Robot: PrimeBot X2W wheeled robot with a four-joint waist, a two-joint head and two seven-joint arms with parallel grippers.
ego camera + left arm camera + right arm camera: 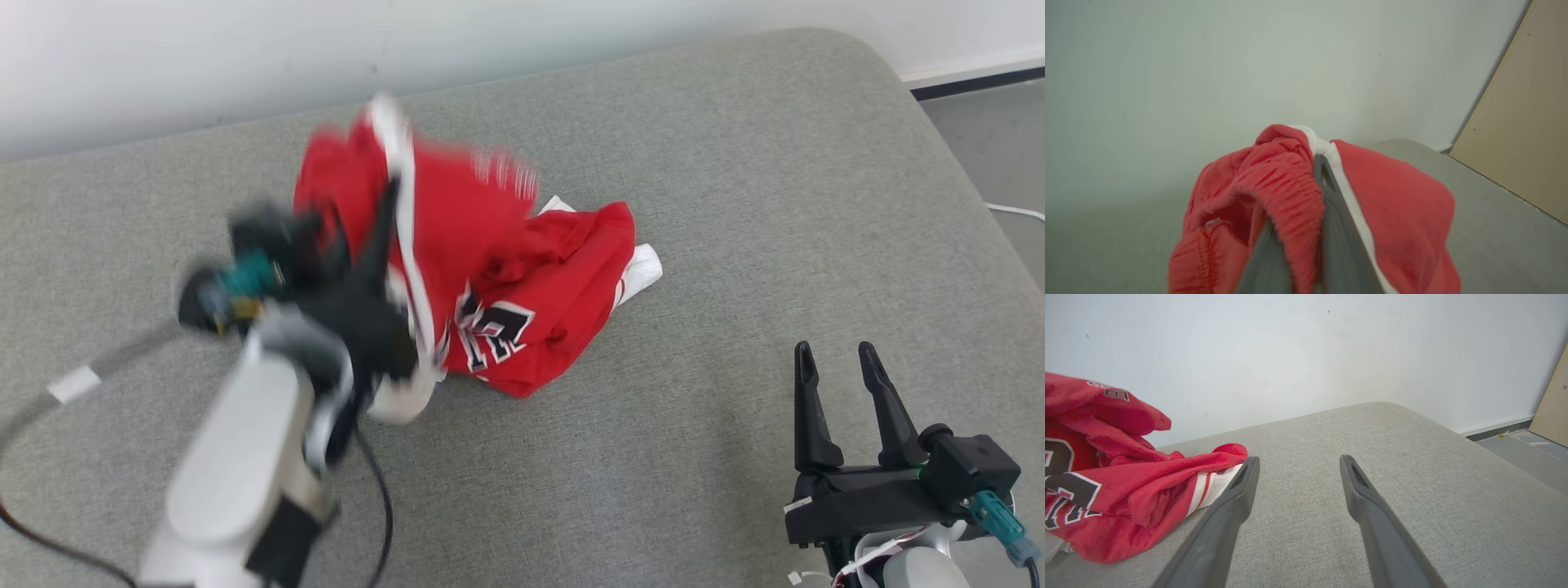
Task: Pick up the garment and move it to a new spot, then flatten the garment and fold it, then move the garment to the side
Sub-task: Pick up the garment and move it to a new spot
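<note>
The garment (pixel 522 286) is a red jersey with white trim and black-and-white lettering, bunched on the grey cushioned surface (pixel 735 204). My left gripper (pixel 390 196) is shut on its upper edge and holds that part raised, blurred by motion. In the left wrist view red cloth (pixel 1290 192) drapes over both fingers (pixel 1331 196), pinched between them. My right gripper (pixel 834 353) stands open at the lower right, well clear of the jersey. In the right wrist view its fingers (pixel 1359 486) spread wide over bare cushion, with the garment (pixel 1118 486) lying to their left.
A white wall (pixel 245 49) runs along the back of the cushion. The cushion's rounded right edge drops to grey floor (pixel 996 155), where a white cable lies. A tan board (pixel 1523 122) leans against the wall at the right.
</note>
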